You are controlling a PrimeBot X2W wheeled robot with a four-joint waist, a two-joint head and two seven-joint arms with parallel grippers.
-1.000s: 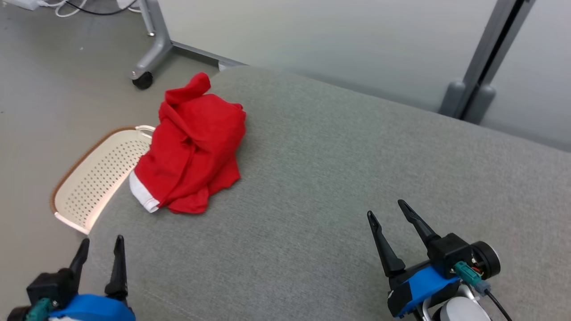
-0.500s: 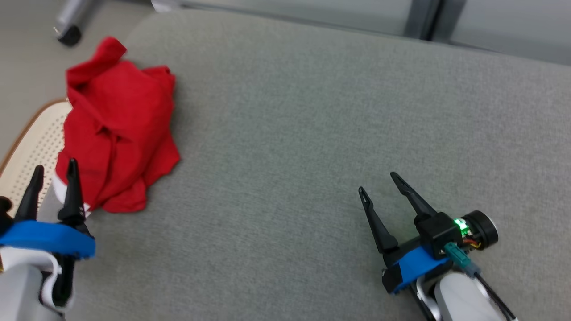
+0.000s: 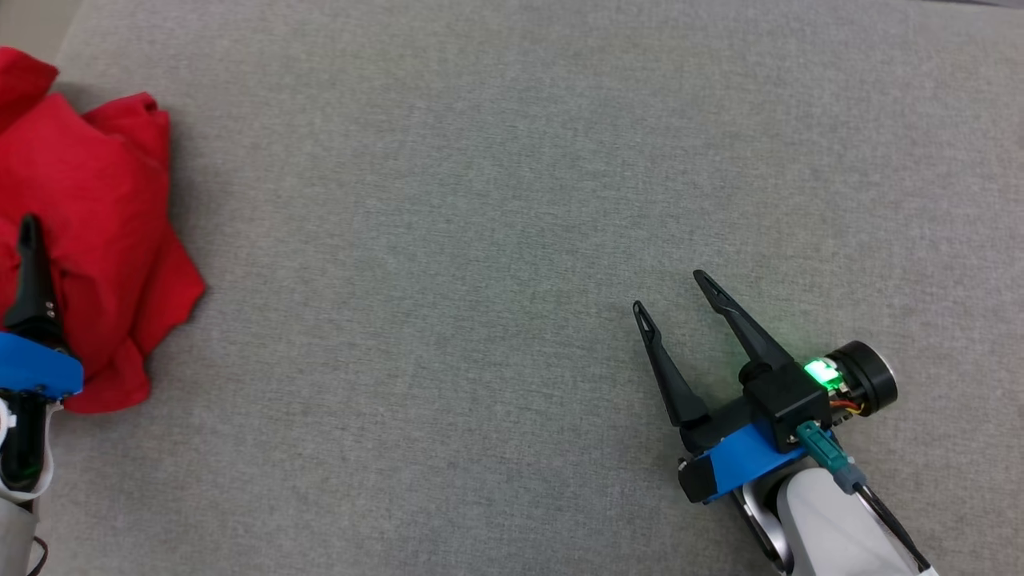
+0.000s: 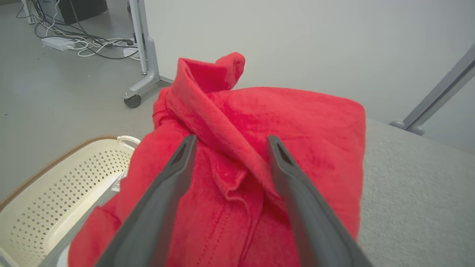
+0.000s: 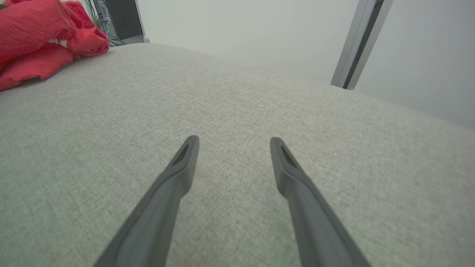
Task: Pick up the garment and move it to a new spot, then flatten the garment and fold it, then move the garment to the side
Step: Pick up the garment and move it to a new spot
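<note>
The garment [image 3: 96, 208] is a crumpled red heap at the left edge of a grey cushioned surface [image 3: 480, 200]. In the left wrist view the garment [image 4: 311, 122] lies right under my left gripper [image 4: 230, 140]. That gripper is open, with a raised fold between its fingers; I cannot tell if they touch the cloth. In the head view one left finger [image 3: 34, 280] stands over the red cloth. My right gripper [image 3: 670, 291] is open and empty over bare grey fabric at the lower right, far from the garment [image 5: 33, 33]. The right wrist view shows the right gripper [image 5: 233, 139] with nothing between its fingers.
A cream perforated basket [image 4: 44, 193] sits on the floor just past the cushion's left edge. Behind the garment are a table leg on a caster [image 4: 133, 100] and floor cables [image 4: 74, 40]. A grey post [image 5: 356, 44] stands beyond the far edge.
The head camera has tilted down, so the whole picture shifted. My left gripper has come forward from the near edge to over the garment. The right gripper stays open but has moved and come lower.
</note>
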